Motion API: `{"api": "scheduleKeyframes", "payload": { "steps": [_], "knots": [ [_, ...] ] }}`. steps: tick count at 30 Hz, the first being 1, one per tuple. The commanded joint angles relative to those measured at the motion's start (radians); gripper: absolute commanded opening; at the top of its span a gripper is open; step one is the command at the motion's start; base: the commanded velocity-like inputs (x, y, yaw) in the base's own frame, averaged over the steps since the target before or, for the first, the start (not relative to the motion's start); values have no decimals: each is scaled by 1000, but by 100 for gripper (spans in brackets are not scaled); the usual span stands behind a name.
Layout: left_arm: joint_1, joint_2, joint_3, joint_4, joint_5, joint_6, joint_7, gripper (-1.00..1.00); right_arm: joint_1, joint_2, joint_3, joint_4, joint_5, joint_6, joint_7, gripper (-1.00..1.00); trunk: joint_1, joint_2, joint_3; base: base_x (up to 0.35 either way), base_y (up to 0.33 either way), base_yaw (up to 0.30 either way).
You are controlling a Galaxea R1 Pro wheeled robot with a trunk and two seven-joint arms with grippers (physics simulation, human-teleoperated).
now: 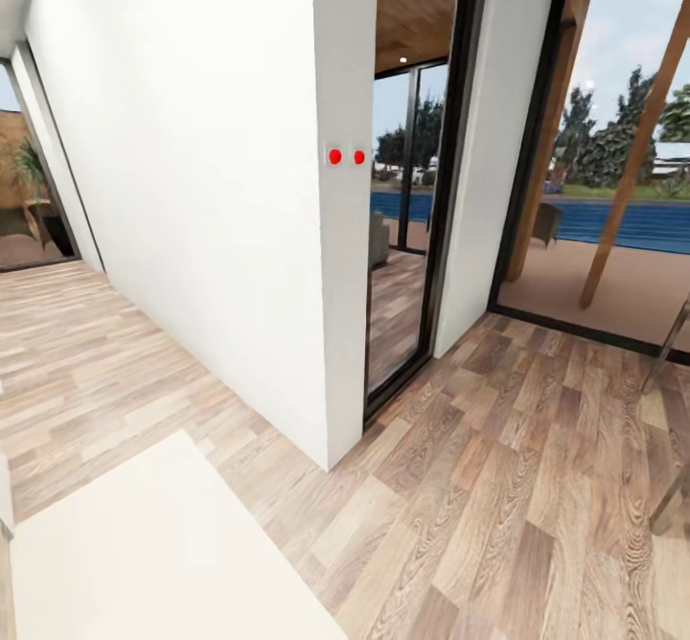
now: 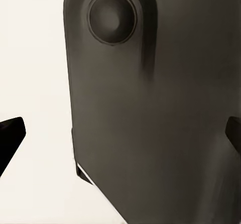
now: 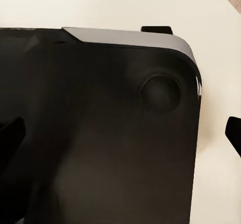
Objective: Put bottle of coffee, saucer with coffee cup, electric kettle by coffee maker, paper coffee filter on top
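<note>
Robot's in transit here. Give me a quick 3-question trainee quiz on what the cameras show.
1. True or false: the two round dots on the end of the white wall are green.
2. The floor in the head view looks like: A) grey tile, B) wood-look planks, C) carpet.
3. Fill in: beyond the glass door, outside, lies a blue ____.

Key:
1. False, they are red.
2. B.
3. pool.
</note>
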Motion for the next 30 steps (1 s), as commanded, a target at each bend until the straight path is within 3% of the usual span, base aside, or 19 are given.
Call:
{"api": "scheduleKeyframes", "payload": {
  "steps": [1,10,25,27,30],
  "knots": [
    [0,2,0,-2,3,-3,1,100,0,0,1,0,0,-2,0,100,-4,7,1,0,0,206],
    [0,1,15,-10,35,-30,1,100,0,0,3,1,0,-2,0,100,-38,70,20,0,0,193],
    [0,8,19,-11,40,-32,6,100,0,0,1,1,1,-6,-3,100,-96,175,50,0,0,187],
    [0,10,19,-11,48,-32,7,100,0,0,0,0,1,-7,-3,100,-104,189,54,0,0,187],
    [0,17,19,-11,86,-32,9,100,0,0,-1,1,1,-7,-3,100,-115,210,60,0,0,187]
  ]
}}
